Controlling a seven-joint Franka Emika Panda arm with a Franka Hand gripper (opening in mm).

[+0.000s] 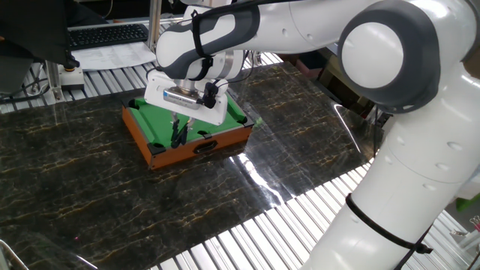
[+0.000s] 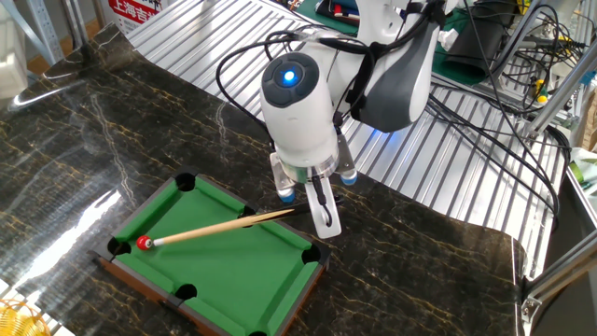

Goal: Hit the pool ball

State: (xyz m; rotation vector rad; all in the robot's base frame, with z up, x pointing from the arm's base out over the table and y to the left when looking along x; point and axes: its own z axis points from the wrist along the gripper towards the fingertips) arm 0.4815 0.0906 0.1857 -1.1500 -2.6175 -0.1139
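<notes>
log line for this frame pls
gripper: shut on cue stick | cue tip: touching red ball | ball: by corner pocket of mini pool table

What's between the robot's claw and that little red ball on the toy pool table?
In the other fixed view, only the wooden cue spans the green felt from the gripper to the red ball.

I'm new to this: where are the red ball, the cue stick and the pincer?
red ball (image 2: 144,243), the other fixed view, its top.
cue stick (image 2: 219,228), the other fixed view, mid-shaft.
pincer (image 2: 320,213), the other fixed view, between fingertips.
</notes>
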